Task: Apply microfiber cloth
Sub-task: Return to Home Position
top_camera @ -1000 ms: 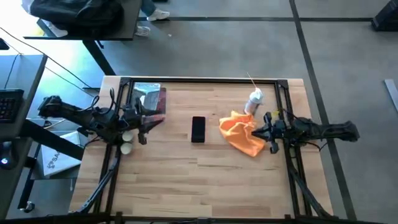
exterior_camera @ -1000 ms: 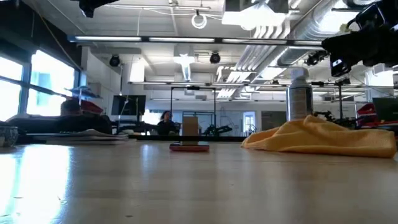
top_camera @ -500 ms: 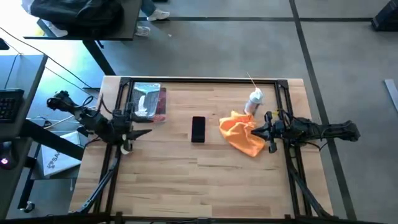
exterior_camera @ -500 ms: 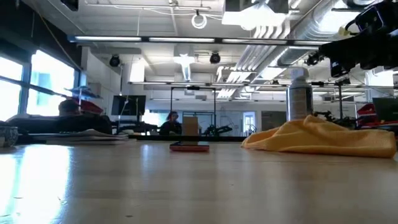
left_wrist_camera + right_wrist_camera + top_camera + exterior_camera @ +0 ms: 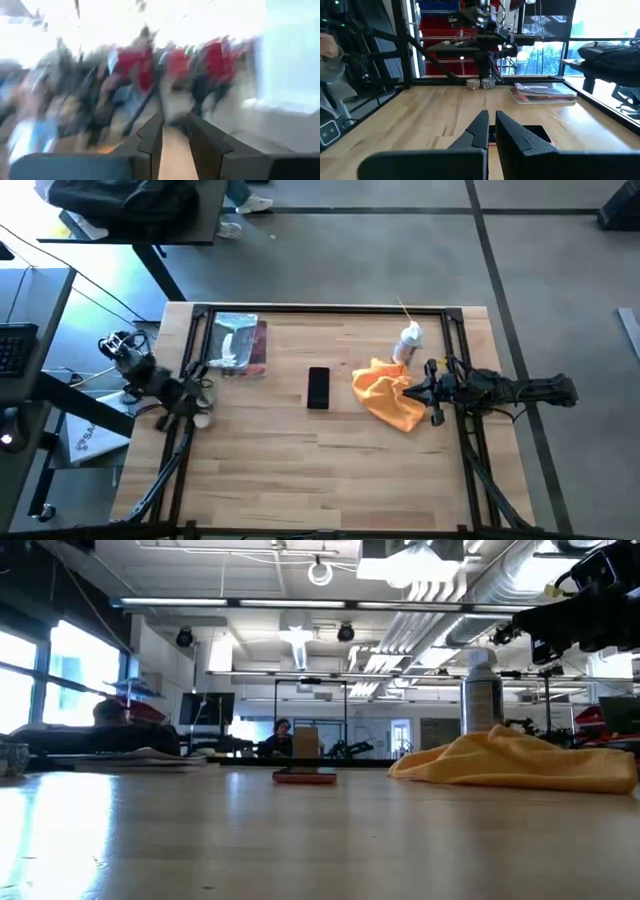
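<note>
The right gripper (image 5: 492, 114), fingers pressed together and empty, is already well clear above the microfiber cloth (image 5: 386, 400) and stays still; the left gripper (image 5: 175, 118), fingers slightly apart, hangs at the table's left edge.

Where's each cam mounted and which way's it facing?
High: overhead, straight down; both arms, cloth, phone.
Low: at table height, level across; cloth, phone, right arm upper right.
Left wrist: on its arm, forward; left gripper, blurred room.
Right wrist: on its arm, across the table; right gripper, left arm beyond.
High and low share cloth, phone.
</note>
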### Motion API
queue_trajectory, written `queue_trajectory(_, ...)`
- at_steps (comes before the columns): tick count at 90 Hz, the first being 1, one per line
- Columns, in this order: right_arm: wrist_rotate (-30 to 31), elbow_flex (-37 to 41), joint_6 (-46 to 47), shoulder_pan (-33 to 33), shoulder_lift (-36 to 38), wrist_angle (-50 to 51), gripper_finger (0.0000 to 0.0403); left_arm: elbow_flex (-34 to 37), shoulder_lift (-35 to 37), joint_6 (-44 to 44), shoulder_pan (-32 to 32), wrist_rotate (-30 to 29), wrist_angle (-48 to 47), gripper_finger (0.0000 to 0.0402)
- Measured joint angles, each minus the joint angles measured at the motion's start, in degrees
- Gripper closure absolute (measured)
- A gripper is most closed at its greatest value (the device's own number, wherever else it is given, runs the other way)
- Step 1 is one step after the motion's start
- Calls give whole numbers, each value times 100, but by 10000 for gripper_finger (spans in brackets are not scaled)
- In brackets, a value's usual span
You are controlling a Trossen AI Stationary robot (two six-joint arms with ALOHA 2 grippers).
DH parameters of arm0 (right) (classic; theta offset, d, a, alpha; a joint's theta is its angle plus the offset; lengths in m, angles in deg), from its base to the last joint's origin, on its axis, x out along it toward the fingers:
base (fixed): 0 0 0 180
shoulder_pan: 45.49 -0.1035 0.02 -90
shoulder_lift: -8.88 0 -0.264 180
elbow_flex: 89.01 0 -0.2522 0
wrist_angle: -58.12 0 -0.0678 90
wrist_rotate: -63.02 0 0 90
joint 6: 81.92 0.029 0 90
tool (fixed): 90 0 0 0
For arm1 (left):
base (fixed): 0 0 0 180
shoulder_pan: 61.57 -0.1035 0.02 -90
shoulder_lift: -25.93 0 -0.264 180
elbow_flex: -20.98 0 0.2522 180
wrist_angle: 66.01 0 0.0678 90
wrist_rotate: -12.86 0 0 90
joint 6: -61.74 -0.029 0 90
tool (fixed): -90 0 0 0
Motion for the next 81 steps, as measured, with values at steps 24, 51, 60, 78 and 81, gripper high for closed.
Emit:
queue_trajectory(24, -28, -2, 1, 0, 7, 9, 403, 841, 52, 345, -781, 160, 471, 398)
queue_trajectory(51, -17, -4, 1, 0, -41, 14, 403, 1234, 76, 990, -2068, 1320, 399, 401)
queue_trajectory(60, -10, -4, 1, 0, -41, 14, 403, 1234, 70, 1145, -2566, 1754, 379, 401)
queue_trajectory(78, -6, -9, 1, 0, -41, 16, 403, 1578, -34, 1518, -3651, 1923, 484, 401)
queue_trajectory(81, -6, -9, 1, 0, -41, 16, 403, 1685, -33, 1589, -3817, 1910, 506, 401)
